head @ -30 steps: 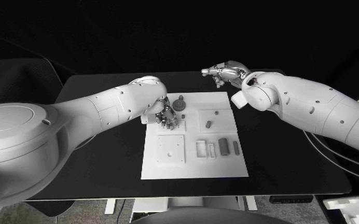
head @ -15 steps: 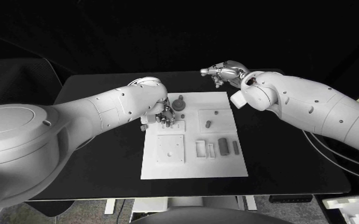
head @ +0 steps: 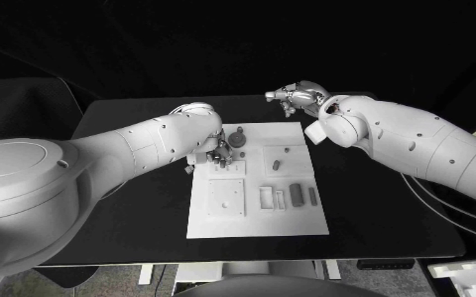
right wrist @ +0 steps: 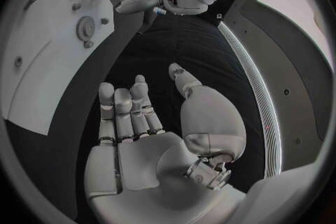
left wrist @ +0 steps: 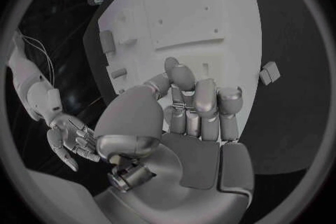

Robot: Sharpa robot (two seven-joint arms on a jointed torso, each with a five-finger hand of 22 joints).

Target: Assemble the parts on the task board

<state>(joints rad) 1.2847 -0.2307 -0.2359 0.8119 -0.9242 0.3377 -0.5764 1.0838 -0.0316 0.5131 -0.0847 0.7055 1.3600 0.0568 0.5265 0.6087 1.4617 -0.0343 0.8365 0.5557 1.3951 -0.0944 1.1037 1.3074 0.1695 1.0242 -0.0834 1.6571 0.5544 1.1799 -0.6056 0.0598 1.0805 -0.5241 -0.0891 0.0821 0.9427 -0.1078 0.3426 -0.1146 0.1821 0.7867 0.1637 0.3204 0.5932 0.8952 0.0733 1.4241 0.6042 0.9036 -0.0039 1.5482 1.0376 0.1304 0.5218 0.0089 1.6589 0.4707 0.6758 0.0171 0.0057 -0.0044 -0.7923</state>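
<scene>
Drawn back slightly toward the board's far left corner, the left robot hand now hovers over the task board, fingers curled closed together, holding nothing (as far as the wrist view shows). A round grey part lies at about one o'clock from it, just beside. The right robot hand, open and empty, hangs off the board's far edge above the surface, farther away.

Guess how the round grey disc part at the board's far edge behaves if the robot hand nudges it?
The round disc part looks flat and low, so it probably slides rather than tips. It seems rigid and small, likely light. The task board looks smooth, so the part may skate easily; on edge it could roll. The left robot hand hovers beside it.
</scene>
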